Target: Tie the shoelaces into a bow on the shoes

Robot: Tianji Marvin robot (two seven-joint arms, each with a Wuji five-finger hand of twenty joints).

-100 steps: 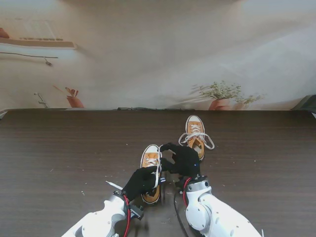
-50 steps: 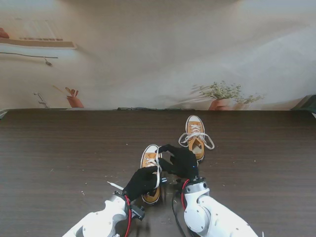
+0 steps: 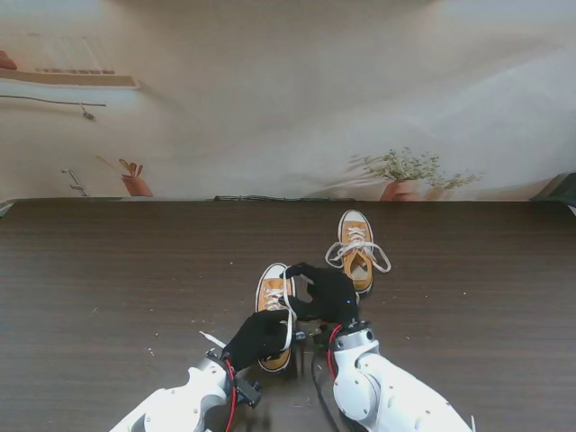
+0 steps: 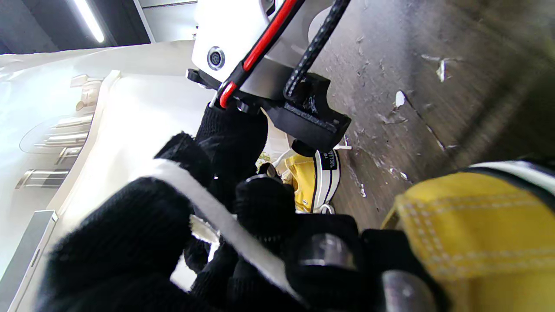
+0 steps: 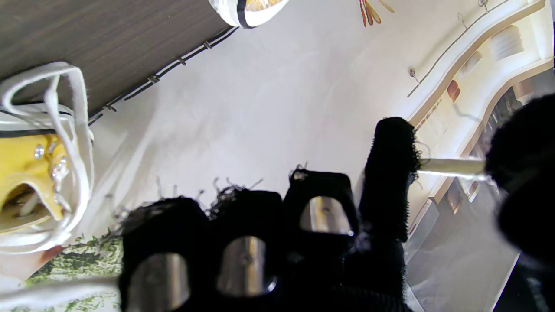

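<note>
Shoelace (image 3: pixel 287 317): flat white strip, black-gloved fingers (image 4: pixel 143 225).

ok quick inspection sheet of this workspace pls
surface: dark wood-grain table, pale flecks scattered on it
job's things: near yellow canvas shoe, white lace lifted; far yellow shoe, laces splayed to both sides
clutter: none
grippers: left hand and right hand, black-gloved, both pinching lace
cables: red cable at left wrist; black cable near right wrist
surroundings: printed backdrop with potted plants
</note>
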